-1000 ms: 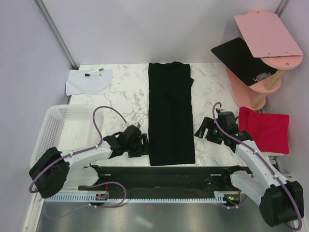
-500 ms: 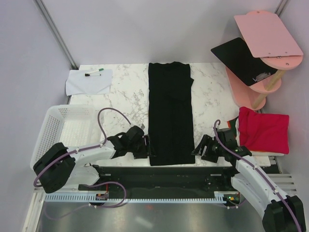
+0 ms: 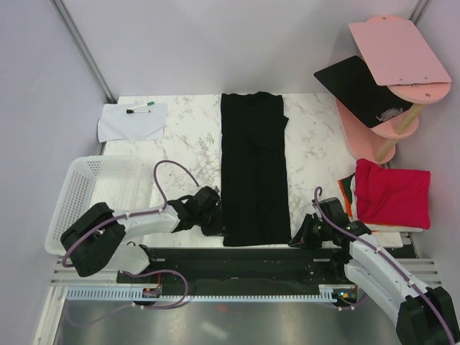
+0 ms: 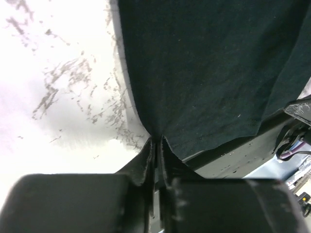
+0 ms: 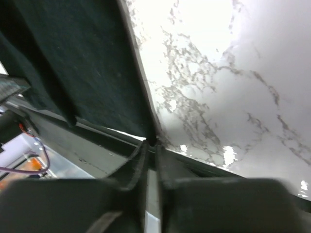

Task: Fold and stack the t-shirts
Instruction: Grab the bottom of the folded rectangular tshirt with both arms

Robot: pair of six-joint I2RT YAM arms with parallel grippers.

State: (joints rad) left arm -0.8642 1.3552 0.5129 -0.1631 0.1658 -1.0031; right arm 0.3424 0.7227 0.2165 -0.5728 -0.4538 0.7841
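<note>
The black t-shirt (image 3: 253,165) lies as a long narrow strip down the middle of the marble table, its hem at the near edge. My left gripper (image 3: 221,230) sits at the near left corner of the hem. In the left wrist view the gripper (image 4: 156,141) is shut on the cloth's (image 4: 204,73) edge. My right gripper (image 3: 295,240) is at the near right corner, and in the right wrist view the gripper (image 5: 152,143) pinches the shirt's (image 5: 73,63) corner. At the right lies a folded red t-shirt (image 3: 392,192) on top of orange and green ones (image 3: 347,192).
A white basket (image 3: 86,194) stands at the left, beside my left arm. A white paper sheet with a marker (image 3: 133,121) lies at the back left. A pink shelf stand (image 3: 374,126) with a black board (image 3: 356,86) and a pink board (image 3: 399,50) stands at the back right.
Both grippers have moved toward the near edge, to the two hem corners of the black t-shirt, and have closed on the cloth. The shirt itself lies as before.
</note>
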